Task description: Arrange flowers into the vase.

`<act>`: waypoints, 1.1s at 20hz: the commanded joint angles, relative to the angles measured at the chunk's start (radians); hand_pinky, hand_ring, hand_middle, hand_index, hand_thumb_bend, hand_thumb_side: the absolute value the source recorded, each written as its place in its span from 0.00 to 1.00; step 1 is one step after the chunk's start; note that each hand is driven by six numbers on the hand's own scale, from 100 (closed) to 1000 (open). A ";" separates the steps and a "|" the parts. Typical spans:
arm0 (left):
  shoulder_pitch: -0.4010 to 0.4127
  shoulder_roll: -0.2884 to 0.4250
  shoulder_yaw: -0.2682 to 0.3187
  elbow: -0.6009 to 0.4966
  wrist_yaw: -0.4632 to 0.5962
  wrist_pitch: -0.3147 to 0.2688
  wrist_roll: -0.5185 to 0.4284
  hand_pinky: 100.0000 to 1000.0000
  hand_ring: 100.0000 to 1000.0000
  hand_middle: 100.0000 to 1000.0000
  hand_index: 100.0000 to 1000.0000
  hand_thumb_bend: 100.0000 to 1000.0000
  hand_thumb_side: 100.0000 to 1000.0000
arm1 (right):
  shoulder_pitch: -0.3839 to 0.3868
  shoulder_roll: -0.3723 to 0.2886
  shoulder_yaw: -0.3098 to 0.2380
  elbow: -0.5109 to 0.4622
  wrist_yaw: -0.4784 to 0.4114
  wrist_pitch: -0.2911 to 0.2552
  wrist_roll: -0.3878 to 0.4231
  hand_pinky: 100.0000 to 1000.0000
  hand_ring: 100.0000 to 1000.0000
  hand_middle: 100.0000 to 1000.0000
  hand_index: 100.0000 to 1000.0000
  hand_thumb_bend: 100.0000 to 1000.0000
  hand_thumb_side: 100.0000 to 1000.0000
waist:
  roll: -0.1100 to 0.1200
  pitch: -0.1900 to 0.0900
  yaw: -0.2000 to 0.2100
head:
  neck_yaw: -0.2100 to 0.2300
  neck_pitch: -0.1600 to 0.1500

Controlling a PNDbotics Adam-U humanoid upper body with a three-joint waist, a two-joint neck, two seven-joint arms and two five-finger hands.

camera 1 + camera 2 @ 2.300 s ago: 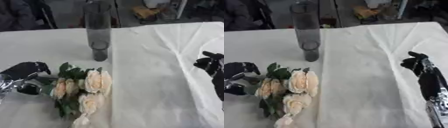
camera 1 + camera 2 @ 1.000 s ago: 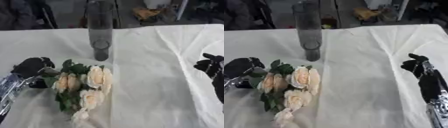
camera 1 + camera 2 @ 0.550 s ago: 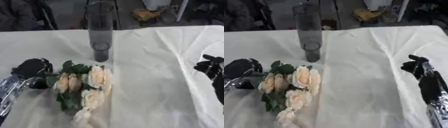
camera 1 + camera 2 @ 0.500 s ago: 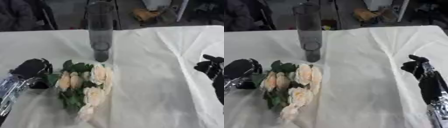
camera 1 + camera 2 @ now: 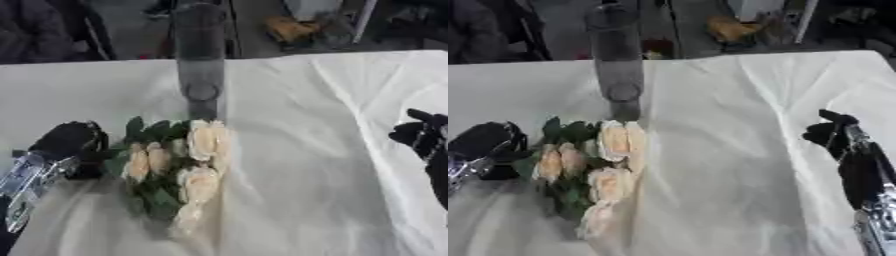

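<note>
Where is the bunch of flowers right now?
The flowers lie on the white cloth left of centre, just in front of the vase, with the left hand at their left edge.

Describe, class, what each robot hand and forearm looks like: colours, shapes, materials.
The left robot hand is black and rounded, on a shiny silver, metallic forearm. The right robot hand is also black, with slim dark fingers, on a black forearm that turns silver at the lower edge. No cables or markings can be made out.

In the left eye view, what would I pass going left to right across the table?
Left hand → bunch of cream roses → right hand. The tall glass vase stands farther back, above the roses, so I leave it out.
</note>
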 commanded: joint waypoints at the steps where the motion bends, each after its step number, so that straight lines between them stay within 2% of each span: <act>1: -0.004 -0.001 -0.008 -0.005 0.010 0.007 -0.002 0.02 0.01 0.15 0.26 0.48 0.21 | -0.011 -0.013 -0.004 -0.013 0.000 -0.003 0.002 0.80 0.64 0.57 0.84 0.00 1.00 | -0.001 -0.007 -0.001 | 0.001 -0.007; 3: -0.002 -0.003 -0.011 -0.007 0.016 0.008 -0.005 0.02 0.01 0.15 0.26 0.49 0.21 | -0.011 -0.013 -0.004 -0.012 0.000 -0.003 0.002 0.80 0.64 0.57 0.84 0.00 1.00 | -0.001 -0.008 -0.001 | 0.002 -0.008; 4: -0.001 -0.003 -0.013 -0.008 0.019 0.007 -0.008 0.03 0.03 0.17 0.25 0.60 0.22 | -0.011 -0.013 -0.004 -0.012 0.000 -0.004 0.002 0.80 0.64 0.57 0.84 0.00 1.00 | -0.001 -0.008 -0.001 | 0.002 -0.008; 5: 0.000 -0.003 -0.014 -0.009 0.020 0.006 -0.013 0.03 0.03 0.17 0.24 0.61 0.22 | -0.011 -0.013 -0.004 -0.013 0.000 -0.004 0.002 0.80 0.64 0.57 0.84 0.00 1.00 | -0.001 -0.008 -0.001 | 0.002 -0.008; 8: -0.002 -0.001 -0.017 -0.016 0.019 -0.001 -0.029 0.00 0.00 0.14 0.19 0.89 0.21 | -0.010 -0.013 -0.005 -0.013 0.000 -0.004 0.002 0.80 0.64 0.57 0.84 0.00 1.00 | -0.001 -0.008 -0.001 | 0.002 -0.009; 11: -0.006 0.001 -0.016 -0.031 0.016 -0.007 -0.034 0.00 0.00 0.07 0.11 0.99 0.20 | -0.011 -0.013 -0.005 -0.013 0.000 -0.004 0.002 0.80 0.64 0.57 0.84 0.00 1.00 | -0.001 -0.008 0.000 | 0.001 -0.010; 14: -0.006 0.004 -0.014 -0.043 0.011 -0.010 -0.028 0.00 0.00 0.00 0.06 1.00 0.20 | -0.011 -0.014 -0.005 -0.013 -0.001 -0.004 0.002 0.80 0.64 0.57 0.84 0.00 1.00 | -0.001 -0.009 0.001 | 0.002 -0.011; 22: -0.011 0.009 -0.006 -0.065 0.019 -0.014 0.031 0.00 0.00 0.00 0.00 1.00 0.21 | -0.011 -0.013 -0.004 -0.013 -0.002 -0.004 0.003 0.80 0.64 0.57 0.84 0.00 1.00 | -0.003 -0.011 0.002 | 0.002 -0.013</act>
